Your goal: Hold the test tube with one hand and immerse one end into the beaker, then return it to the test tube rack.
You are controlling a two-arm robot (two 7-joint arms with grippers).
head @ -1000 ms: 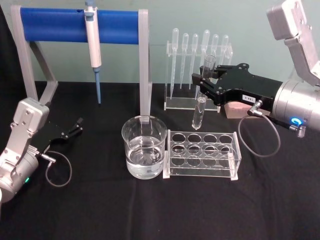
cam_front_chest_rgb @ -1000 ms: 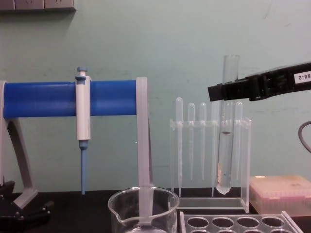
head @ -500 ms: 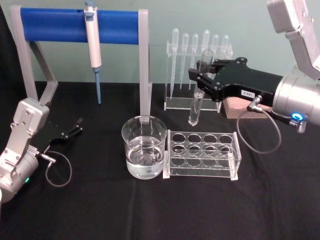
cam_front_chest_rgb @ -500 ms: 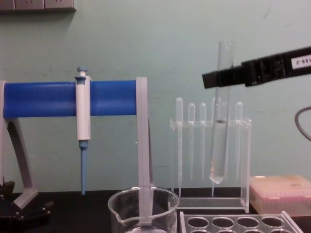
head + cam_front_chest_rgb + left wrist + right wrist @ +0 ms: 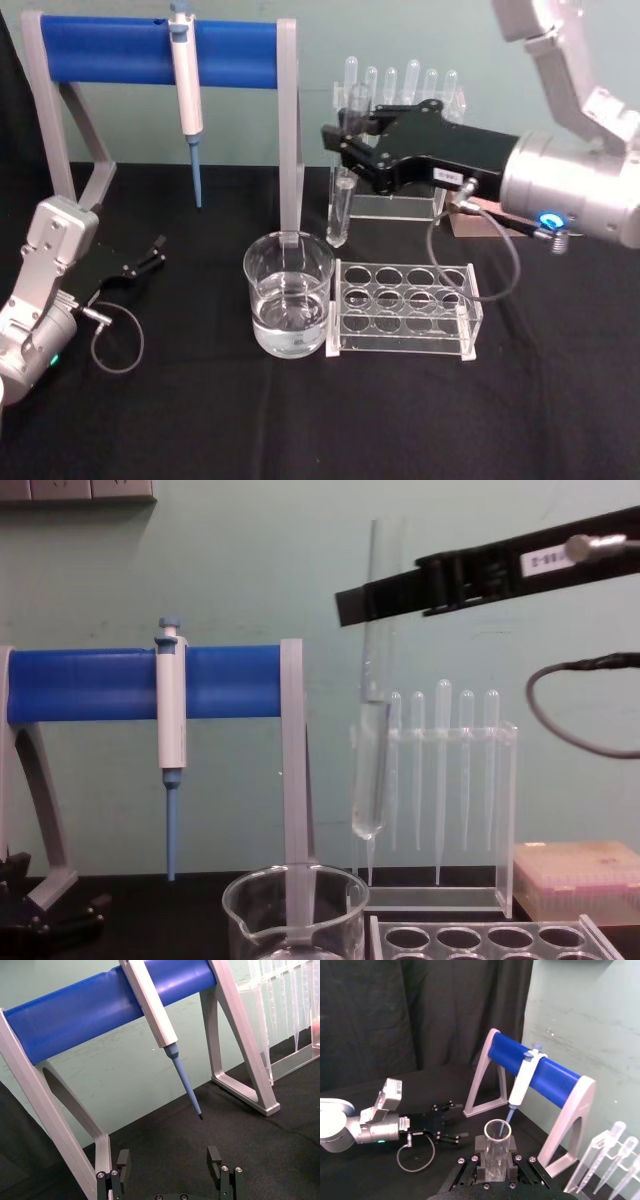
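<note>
One tube [image 5: 337, 215], gripped near its rim by our right tool [image 5: 345, 150], hangs just far-right of the beaker [image 5: 262, 290]. We centre it over the water [image 5: 288, 322], then lower slowly. Our left tool [image 5: 140, 262] sits wide, parked left.

Black-clothed counter [image 5: 300, 420]: wide clear glass beaker [image 5: 289, 300] holding water at centre, clear plastic tube rack [image 5: 405, 310] just right of it, grey-and-blue stand [image 5: 290, 130] far left, clear pipette holder [image 5: 395, 205] and pink box [image 5: 470, 222] far right

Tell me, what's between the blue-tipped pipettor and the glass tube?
In the chest view, the stand's grey post stands between the pipettor and the test tube.
</note>
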